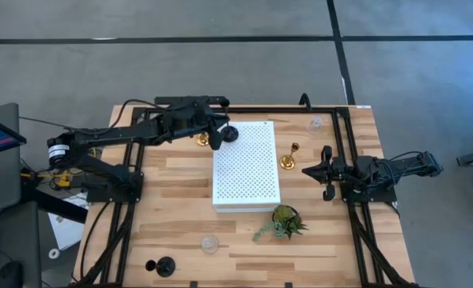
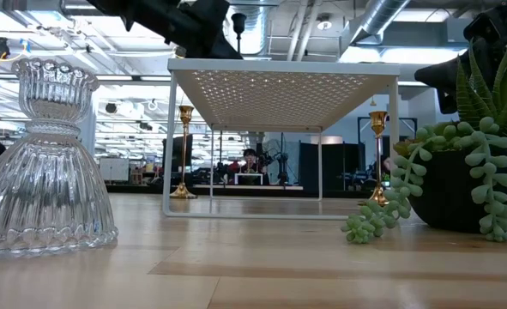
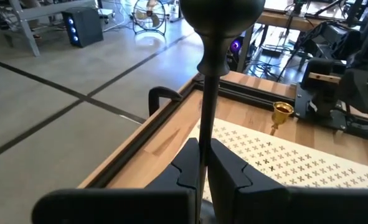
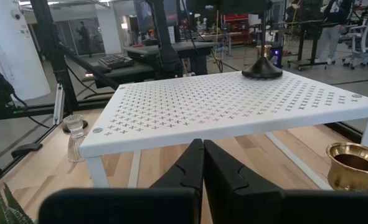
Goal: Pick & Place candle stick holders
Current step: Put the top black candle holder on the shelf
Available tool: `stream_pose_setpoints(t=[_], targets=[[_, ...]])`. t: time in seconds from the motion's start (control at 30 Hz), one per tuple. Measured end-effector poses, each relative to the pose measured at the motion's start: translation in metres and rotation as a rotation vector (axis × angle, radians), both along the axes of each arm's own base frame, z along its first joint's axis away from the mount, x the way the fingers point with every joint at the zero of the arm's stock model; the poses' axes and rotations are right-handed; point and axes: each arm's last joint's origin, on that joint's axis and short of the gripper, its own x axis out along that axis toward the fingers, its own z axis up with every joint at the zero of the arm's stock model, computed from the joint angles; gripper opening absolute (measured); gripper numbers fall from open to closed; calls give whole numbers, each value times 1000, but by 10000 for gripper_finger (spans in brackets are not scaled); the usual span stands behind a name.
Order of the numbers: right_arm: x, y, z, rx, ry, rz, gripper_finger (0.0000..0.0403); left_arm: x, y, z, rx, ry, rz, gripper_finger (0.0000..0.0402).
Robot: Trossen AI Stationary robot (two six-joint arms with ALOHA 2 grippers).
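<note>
A black candle stick holder (image 3: 210, 74) with a bulbous top and a thin stem stands upright in the left gripper (image 1: 218, 133), its stem pinched between the two dark fingers (image 3: 185, 167). In the high view its round base (image 4: 262, 70) sits at the far-left corner of the white perforated board (image 1: 246, 164), close to the board's edge. Just beside that corner, on the table (image 1: 180, 172), stands a gold holder (image 1: 203, 140).

At the near-left table edge lies the second black holder (image 1: 162, 266), well apart from everything, with a clear glass holder (image 1: 210, 243) to its right. Bare wood lies open between these and the board.

Right of the board stands a second gold holder (image 1: 290, 157), between the board and the right gripper (image 1: 326, 171), whose fingers are pressed together above the table and touch nothing. A small green plant (image 1: 283, 222) sits near the board's front-right corner, and the other clear glass holder (image 1: 314, 124) stands at the far-right table edge.
</note>
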Motion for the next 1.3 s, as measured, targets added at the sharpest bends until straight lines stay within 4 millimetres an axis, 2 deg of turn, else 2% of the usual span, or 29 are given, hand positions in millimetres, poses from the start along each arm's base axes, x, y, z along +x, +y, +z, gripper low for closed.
stream_pose_setpoints(t=[1.3], targets=[[0,0,0,1,0,0,1,1,-1,1,-7,-12,-37,39]])
